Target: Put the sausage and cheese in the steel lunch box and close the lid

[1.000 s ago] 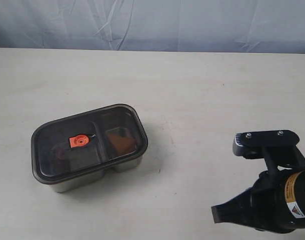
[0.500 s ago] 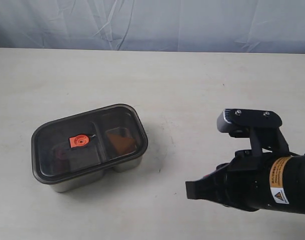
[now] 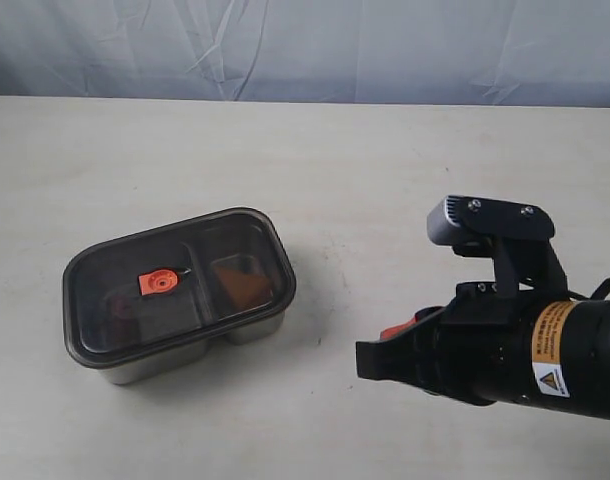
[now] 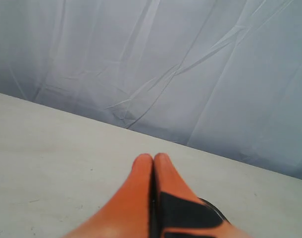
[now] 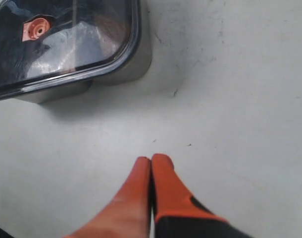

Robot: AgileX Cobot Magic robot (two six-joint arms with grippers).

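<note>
Exterior camera: steel lunch box (image 3: 145,368) left of centre on the pale table (image 3: 385,170), with the dark lid (image 3: 175,300) seated on it and the orange valve (image 3: 158,283) mid-lid. Through the lid, cheese (image 3: 243,287) in the right compartment and sausage (image 3: 122,308), only a dim reddish shape, in the left. Right arm (image 3: 515,350) low at right, well apart from the box.

Left wrist: left gripper (image 4: 153,157) pressed together, empty, over bare table.

Right wrist: right gripper (image 5: 151,159) pressed together, pinching nothing, pointed toward the lidded box, not touching it.
</note>
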